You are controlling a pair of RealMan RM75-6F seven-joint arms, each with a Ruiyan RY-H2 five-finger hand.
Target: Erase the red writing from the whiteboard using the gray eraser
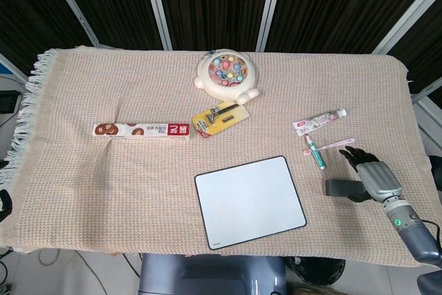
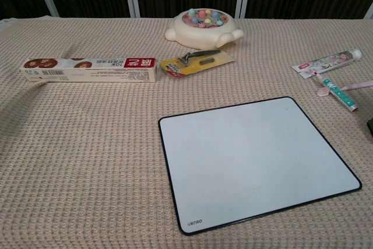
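The right hand [image 1: 371,174] is lying with fingers spread, gripping nothing (left hand partly seen at the left edge); the flat gray rectangular eraser [image 1: 342,188] is sitting against its palm side, the white black-rimmed whiteboard [image 1: 250,200] lying beyond.

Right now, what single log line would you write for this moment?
whiteboard: no red writing visible | gray eraser: on cloth, right of board | right hand: open beside eraser | left hand: partly in view at left edge
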